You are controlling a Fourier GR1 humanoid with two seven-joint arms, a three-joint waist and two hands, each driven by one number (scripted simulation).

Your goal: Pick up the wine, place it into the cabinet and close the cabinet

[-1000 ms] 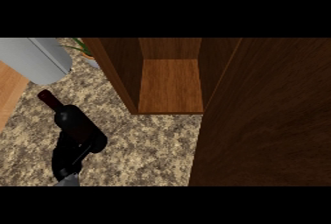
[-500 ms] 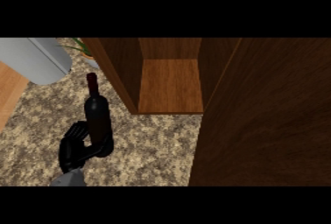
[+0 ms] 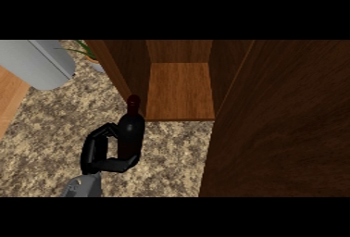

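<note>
One left hand [image 3: 96,150] curls round the wine bottle [image 3: 131,130] over speckled counter [image 3: 48,134] beside open cabinet [image 3: 179,92].

A grey forearm [image 3: 82,187] enters at the lower left of the frame and rises slightly rightward to the black left hand [image 3: 94,153], which sits left of centre. Its fingers [image 3: 103,132] arch over from the left and curl onto the wine bottle [image 3: 131,132]. The thumb [image 3: 123,163] hooks round lower down, so the hand clasps the bottle's body from its left side, palm facing right.
</note>
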